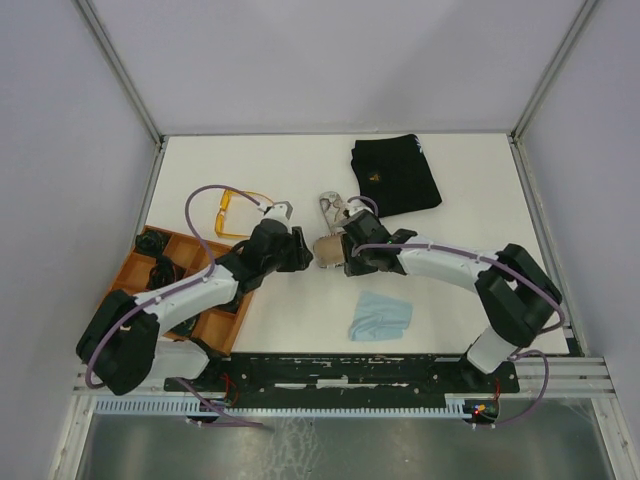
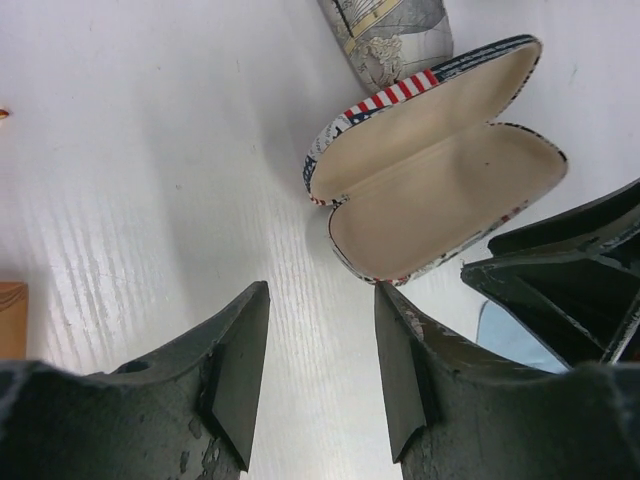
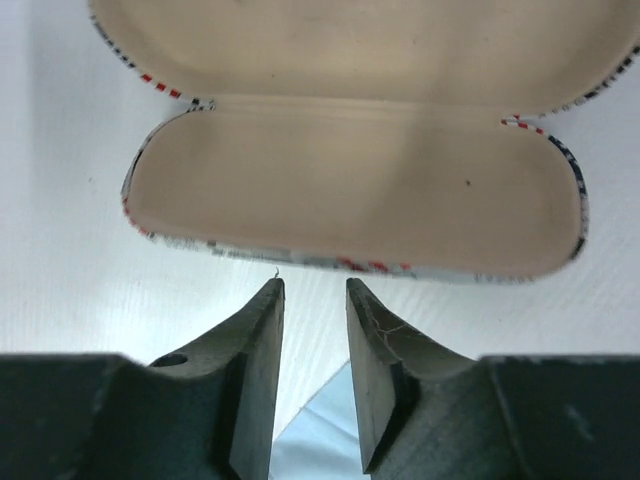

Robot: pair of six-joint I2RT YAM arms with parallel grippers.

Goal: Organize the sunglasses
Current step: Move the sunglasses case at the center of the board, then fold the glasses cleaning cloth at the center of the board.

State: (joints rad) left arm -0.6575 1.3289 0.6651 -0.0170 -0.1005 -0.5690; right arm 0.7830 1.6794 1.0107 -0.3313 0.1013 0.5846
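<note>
Both grippers, left [image 2: 320,365] and right [image 3: 315,295], stand with jaws apart and empty over the white wood-grain table [image 1: 270,170]. A black fabric pouch [image 1: 395,172] lies at the back and an orange compartment tray [image 1: 215,327] on the left. Between the grippers a hard oval case [image 3: 350,190] lies open, cream-lined, its shell printed with red-and-white stripes. Nearer is a crumpled blue cloth [image 1: 380,315]. The amber sunglasses [image 1: 240,212] rest on the table behind the grippers.
</note>
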